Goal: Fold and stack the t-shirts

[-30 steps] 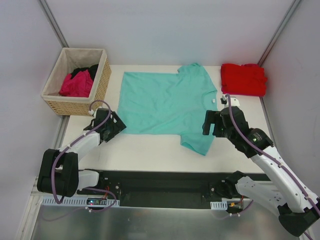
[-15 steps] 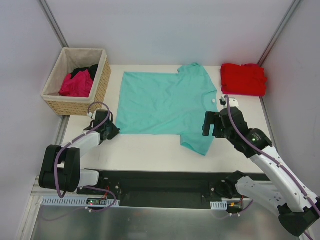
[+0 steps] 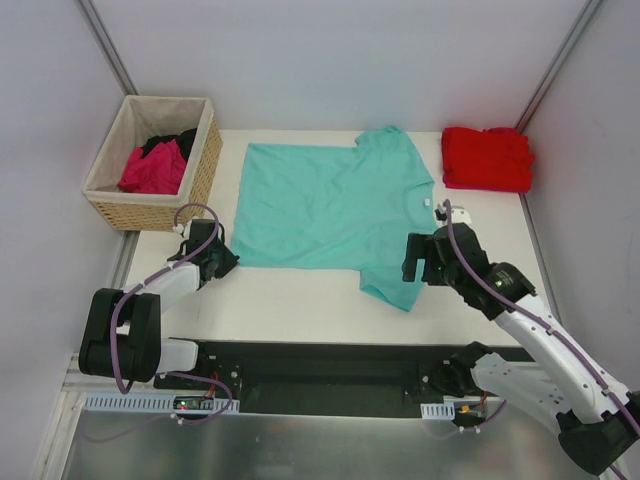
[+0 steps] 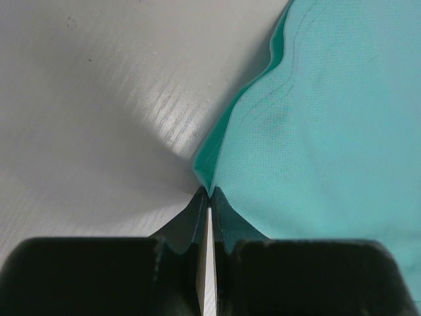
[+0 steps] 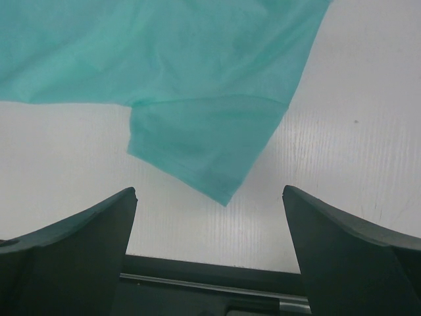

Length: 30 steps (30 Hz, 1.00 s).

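Note:
A teal t-shirt (image 3: 330, 205) lies spread flat in the middle of the table, its white neck label (image 3: 426, 203) on the right. My left gripper (image 3: 222, 258) is at the shirt's near-left corner and shut on that corner of the hem (image 4: 209, 192). My right gripper (image 3: 415, 258) hangs open above the shirt's near sleeve (image 5: 210, 145), touching nothing. A folded red t-shirt (image 3: 487, 158) lies at the back right. A magenta t-shirt (image 3: 152, 170) and a black one (image 3: 175, 140) sit crumpled in the basket.
The woven tan basket (image 3: 206, 165) stands at the back left, close to the teal shirt's left edge. The table's near edge and a black rail (image 5: 217, 273) lie just below the right gripper. Grey walls close in the sides.
My left gripper has shut on the teal shirt's near-left corner. The right gripper has shifted slightly left and toward the near edge, still open.

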Tool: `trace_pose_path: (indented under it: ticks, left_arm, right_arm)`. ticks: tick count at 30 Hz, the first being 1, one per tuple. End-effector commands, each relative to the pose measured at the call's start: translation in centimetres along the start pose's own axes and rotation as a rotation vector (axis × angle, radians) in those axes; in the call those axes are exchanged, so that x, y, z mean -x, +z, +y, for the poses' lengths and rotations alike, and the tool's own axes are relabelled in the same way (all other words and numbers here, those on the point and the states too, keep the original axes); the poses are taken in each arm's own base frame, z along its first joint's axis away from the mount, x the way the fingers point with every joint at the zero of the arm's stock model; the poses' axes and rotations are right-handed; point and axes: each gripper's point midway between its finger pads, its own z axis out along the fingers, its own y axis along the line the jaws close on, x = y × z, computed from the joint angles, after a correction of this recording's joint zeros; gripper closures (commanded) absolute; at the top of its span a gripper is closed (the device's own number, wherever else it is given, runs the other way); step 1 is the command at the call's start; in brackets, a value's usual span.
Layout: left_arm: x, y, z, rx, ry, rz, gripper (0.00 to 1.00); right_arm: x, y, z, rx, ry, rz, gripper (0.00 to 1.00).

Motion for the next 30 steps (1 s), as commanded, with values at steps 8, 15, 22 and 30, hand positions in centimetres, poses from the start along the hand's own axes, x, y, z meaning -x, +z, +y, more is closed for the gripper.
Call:
trace_pose_path:
  ticks: [8, 15, 22, 30]
  left_arm:
    - [-0.9, -0.1, 1.1, 0.018, 0.004, 0.026, 1.00]
    - [-1.2, 0.0, 1.2, 0.013, 0.001, 0.037, 1.00]
    - [-1.1, -0.2, 1.1, 0.004, 0.002, 0.029, 1.00]
    - [-1.1, -0.2, 0.9, 0.000, 0.002, 0.033, 1.00]
  right_arm:
    - [-9.8, 5.2, 0.5, 0.062, 0.200, 0.148, 0.02]
    - [-11.3, 5.8, -0.5, 0.036, 0.246, 0.136, 0.01]
    - [-14.7, 7.4, -1.9, -0.034, 0.317, 0.180, 0.06]
    - [-15.7, 8.7, -2.7, -0.047, 0.352, 0.182, 0.13]
